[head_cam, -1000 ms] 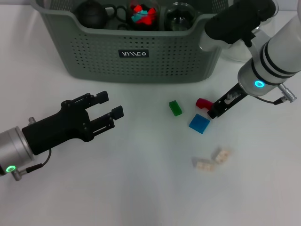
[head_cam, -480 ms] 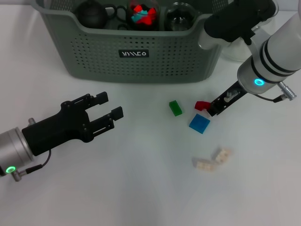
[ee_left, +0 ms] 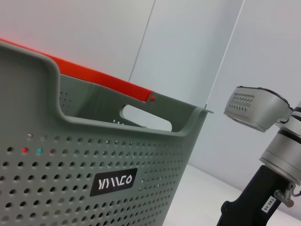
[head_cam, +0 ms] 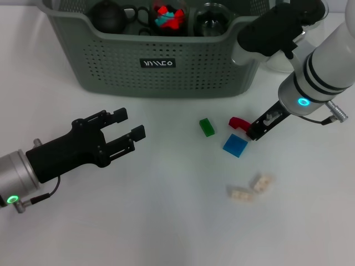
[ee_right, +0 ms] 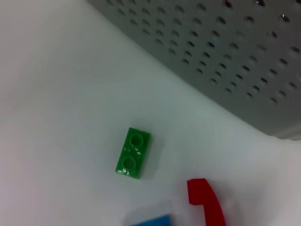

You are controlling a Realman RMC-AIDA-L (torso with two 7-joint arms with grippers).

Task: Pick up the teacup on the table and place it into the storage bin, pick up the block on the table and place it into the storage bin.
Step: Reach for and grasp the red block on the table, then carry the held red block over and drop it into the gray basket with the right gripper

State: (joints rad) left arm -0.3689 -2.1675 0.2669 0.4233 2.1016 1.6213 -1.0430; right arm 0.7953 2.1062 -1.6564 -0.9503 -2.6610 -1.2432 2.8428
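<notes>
The grey-green storage bin (head_cam: 111, 61) (ee_left: 70, 155) (ee_right: 225, 52) stands at the back and holds dark crockery, a glass piece and red and teal blocks. No teacup shows on the table. A small red block (head_cam: 237, 121) (ee_right: 207, 202) sits tilted at the tip of my right gripper (head_cam: 250, 133), which is closing on it, just in front of the bin's right corner. A green block (head_cam: 207, 127) (ee_right: 133, 153) and a blue block (head_cam: 235, 145) lie close by. My left gripper (head_cam: 129, 123) hovers open at the left, holding nothing.
Two beige blocks (head_cam: 249, 188) lie nearer the front, right of centre. A clear glass vessel (head_cam: 273, 64) stands behind the right arm beside the bin. The right arm (ee_left: 263, 188) shows in the left wrist view past the bin's corner.
The right gripper has closed slightly and the red block at its tip has turned and tilted. The left arm has not moved.
</notes>
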